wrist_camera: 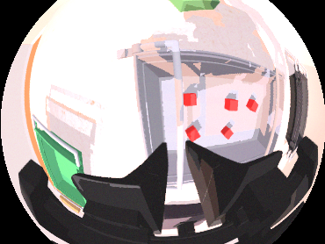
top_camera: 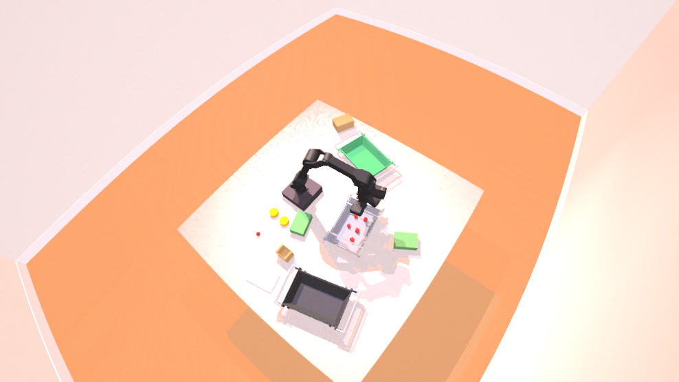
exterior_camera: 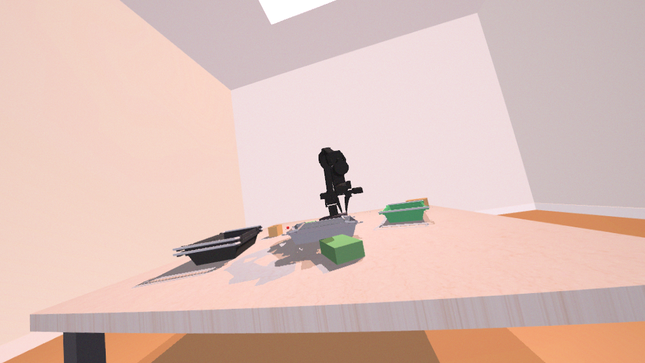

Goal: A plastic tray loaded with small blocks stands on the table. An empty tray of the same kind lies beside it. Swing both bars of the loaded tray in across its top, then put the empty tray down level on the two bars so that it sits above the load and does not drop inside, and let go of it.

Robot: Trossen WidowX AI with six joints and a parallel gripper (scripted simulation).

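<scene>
The grey tray [top_camera: 337, 220] [exterior_camera: 311, 234] [wrist_camera: 151, 96] stands on the table with several red blocks [top_camera: 357, 230] [wrist_camera: 231, 104] inside. One wire bar [wrist_camera: 178, 101] crosses over its top a little in from the end by the green tray. The other bar [wrist_camera: 276, 110] lies across near the opposite end. My gripper [top_camera: 357, 209] [exterior_camera: 343, 213] [wrist_camera: 176, 146] is slightly open over the grey tray, its fingertips on either side of the first bar, not clamped. Two empty trays, one green [top_camera: 368, 159] [exterior_camera: 403, 214] [wrist_camera: 59, 167] and one black [top_camera: 316, 299] [exterior_camera: 216, 252] [wrist_camera: 298, 105], stand apart, bars swung out.
A green block [top_camera: 405, 240] [exterior_camera: 343, 249] lies beyond the grey tray; another green block [top_camera: 301, 223] lies near the arm's base. Yellow discs [top_camera: 273, 212], a loose red cube [top_camera: 258, 233] and a small orange box [top_camera: 284, 253] lie on the base side. An orange block [top_camera: 343, 122] is behind the green tray.
</scene>
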